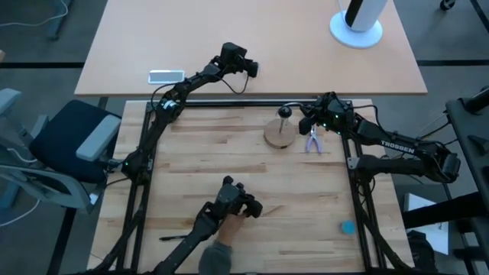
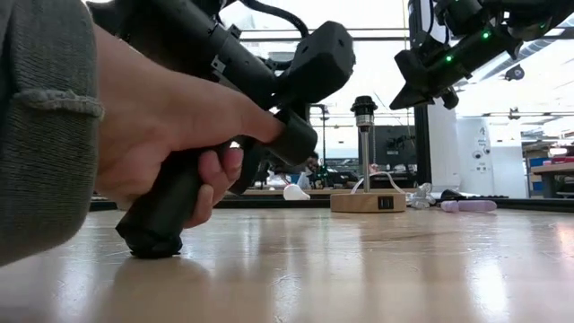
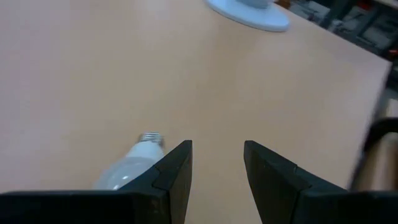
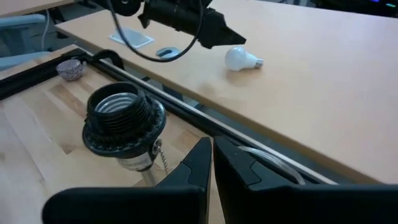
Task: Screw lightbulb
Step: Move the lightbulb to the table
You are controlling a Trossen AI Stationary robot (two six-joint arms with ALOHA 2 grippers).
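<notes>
One lightbulb (image 3: pixel 127 171) lies just beside the open left tool (image 3: pixel 217 168).

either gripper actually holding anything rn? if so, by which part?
Nothing is held. The left gripper is open beside the small white frosted lightbulb, which lies loose on the tan table. The right gripper is shut and empty near the black lamp socket.

A pale tan table (image 1: pixel 252 46) stands at twelve o'clock beyond the wooden worktable (image 1: pixel 244 176). A dark office chair (image 1: pixel 65 145) sits at nine o'clock. Bright ceiling lighting (image 2: pixel 377 13) fills the room behind.
</notes>
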